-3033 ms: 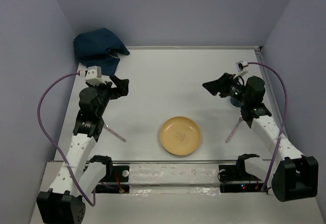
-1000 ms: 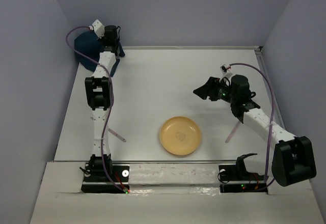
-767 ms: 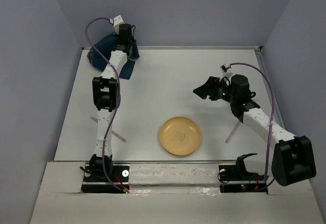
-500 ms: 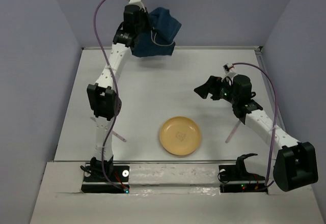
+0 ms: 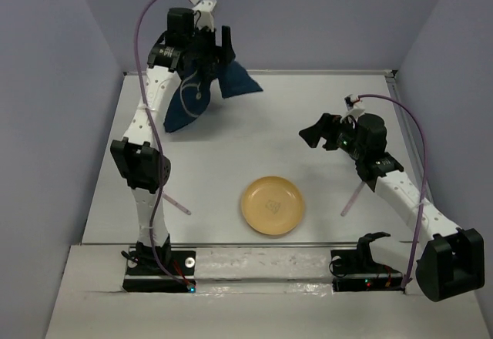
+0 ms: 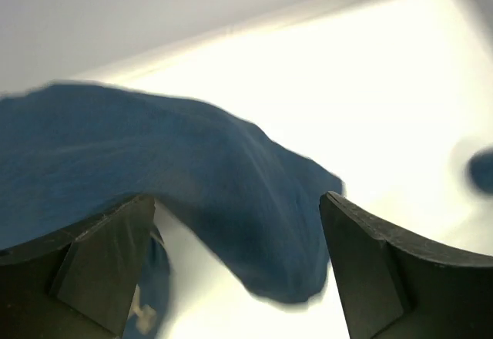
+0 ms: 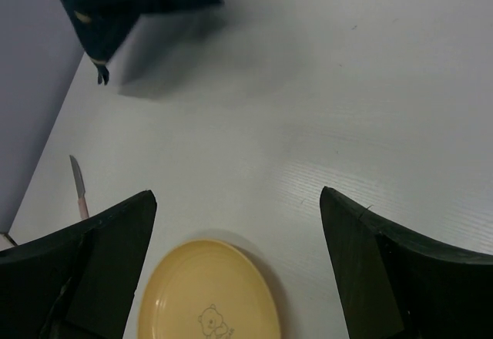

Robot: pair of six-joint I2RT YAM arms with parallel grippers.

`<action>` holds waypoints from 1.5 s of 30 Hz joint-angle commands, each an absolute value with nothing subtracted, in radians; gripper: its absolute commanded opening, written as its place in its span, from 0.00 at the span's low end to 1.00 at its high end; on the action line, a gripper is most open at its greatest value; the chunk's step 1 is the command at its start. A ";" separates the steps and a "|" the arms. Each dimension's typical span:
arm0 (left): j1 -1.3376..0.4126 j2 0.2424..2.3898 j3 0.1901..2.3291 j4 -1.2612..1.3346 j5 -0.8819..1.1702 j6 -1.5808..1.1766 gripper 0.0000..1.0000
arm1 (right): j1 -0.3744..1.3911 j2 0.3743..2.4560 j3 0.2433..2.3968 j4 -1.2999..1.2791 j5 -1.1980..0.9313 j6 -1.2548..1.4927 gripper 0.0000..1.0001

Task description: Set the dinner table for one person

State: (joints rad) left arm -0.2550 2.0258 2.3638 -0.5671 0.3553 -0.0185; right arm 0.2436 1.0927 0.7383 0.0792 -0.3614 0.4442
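The left gripper [image 5: 214, 46], raised at the far left, shows us its jaws spread wide, with the blue cloth [image 5: 199, 92] hanging just beyond them, its tip pointing down. The white surface [image 5: 293, 115] lies flat below, running from the arm bases to the far wall; we cannot tell its longer side. The right gripper [image 5: 320, 131] hovers released above it, beyond the yellow plate [image 5: 272, 205].
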 commanded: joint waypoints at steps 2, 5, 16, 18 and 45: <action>-0.276 1.947 2.169 -0.609 0.189 0.009 0.99 | 0.252 1.100 0.785 0.078 -0.319 0.416 0.86; -0.282 1.873 1.967 -0.522 0.075 -0.035 0.99 | 0.252 1.118 0.792 0.069 -0.322 0.414 0.75; -0.380 1.516 1.261 -0.117 -0.205 -0.321 0.95 | 0.323 1.233 0.831 0.058 -0.299 0.382 0.41; -0.382 1.442 1.095 0.033 -0.192 -0.398 0.94 | 0.333 1.270 0.847 0.049 -0.256 0.373 0.40; -0.298 1.097 0.414 0.629 -0.133 -0.896 0.79 | 0.534 2.084 1.281 0.449 0.069 1.247 0.88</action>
State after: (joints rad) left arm -0.3145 1.0584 0.4316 0.4927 -0.1585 -0.8368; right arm 0.5133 2.0121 1.1858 0.3553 -0.0116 1.0737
